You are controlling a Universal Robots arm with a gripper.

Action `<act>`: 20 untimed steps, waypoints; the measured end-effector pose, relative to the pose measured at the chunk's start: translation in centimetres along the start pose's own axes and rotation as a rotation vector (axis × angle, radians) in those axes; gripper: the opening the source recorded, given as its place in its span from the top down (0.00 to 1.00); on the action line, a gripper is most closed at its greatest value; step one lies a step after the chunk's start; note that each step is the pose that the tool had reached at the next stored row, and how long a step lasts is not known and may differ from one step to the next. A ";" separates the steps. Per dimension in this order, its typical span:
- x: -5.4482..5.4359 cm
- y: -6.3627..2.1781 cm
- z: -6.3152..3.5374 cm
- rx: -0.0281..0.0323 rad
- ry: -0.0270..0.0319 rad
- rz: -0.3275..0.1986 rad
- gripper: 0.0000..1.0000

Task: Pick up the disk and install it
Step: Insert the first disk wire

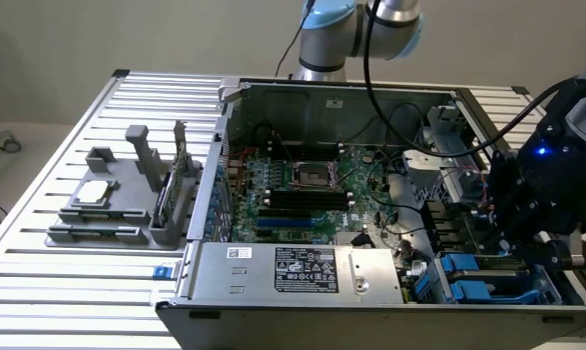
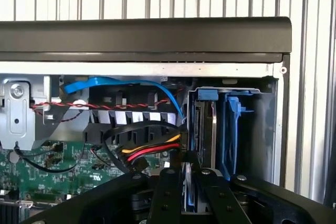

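The disk (image 2: 203, 129) stands on edge in the drive bay at the case's front corner, a silver-grey slab with a blue rail along its end. My gripper (image 2: 189, 177) is shut on its near edge, with a black finger (image 2: 167, 195) on each side of the thin silver and blue strip. In the exterior view the gripper (image 1: 507, 237) hangs low over the blue drive bay (image 1: 473, 277) at the exterior view's right, and its black body hides the disk there.
An open computer case (image 1: 322, 95) lies on a slatted table, with a motherboard (image 1: 303, 189) and a labelled power supply (image 1: 303, 270). Power wires (image 2: 149, 153) and a blue cable (image 2: 121, 83) run beside the bay. A grey fixture (image 1: 118, 204) holds a chip and a green card.
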State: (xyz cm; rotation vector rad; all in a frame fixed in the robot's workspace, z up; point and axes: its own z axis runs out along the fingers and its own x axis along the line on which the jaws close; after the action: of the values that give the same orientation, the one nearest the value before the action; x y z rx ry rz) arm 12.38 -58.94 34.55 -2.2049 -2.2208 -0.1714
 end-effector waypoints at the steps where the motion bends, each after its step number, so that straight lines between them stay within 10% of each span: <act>1: 0.1 0.07 0.03 0.0001 -0.0135 -0.001 0.83; 4: 0.3 0.27 0.11 0.0004 -0.0538 -0.002 0.83; 6: 0.4 0.41 0.15 0.0005 -0.0692 -0.001 0.83; 16: 0.8 1.22 0.31 -0.0012 -0.0816 0.043 0.83; 20: 0.8 1.31 0.51 -0.0007 -0.0950 0.067 0.83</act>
State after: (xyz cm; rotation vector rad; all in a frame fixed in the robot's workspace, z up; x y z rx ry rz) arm 13.72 -58.13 34.20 -2.3314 -2.1882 -0.0683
